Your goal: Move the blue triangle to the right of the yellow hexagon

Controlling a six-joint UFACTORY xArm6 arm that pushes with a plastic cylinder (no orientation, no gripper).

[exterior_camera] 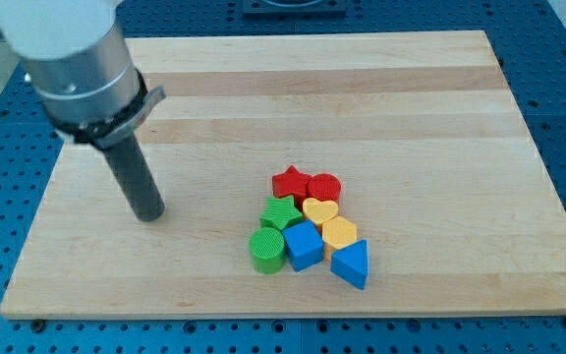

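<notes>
My tip (149,214) rests on the wooden board (362,79) toward its left edge, well apart from the 8 clustered blocks near the bottom edge. There are no jaws on this rod, so nothing is gripped. The blue triangle (352,263) already sits touching the yellow hexagon (339,233), just below and slightly right. I judge it needs nudging up from below to stand squarely on the hexagon's right.

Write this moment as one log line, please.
my tip: left of cluster, apart | blue triangle: below yellow hexagon, touching | not yet moved
</notes>
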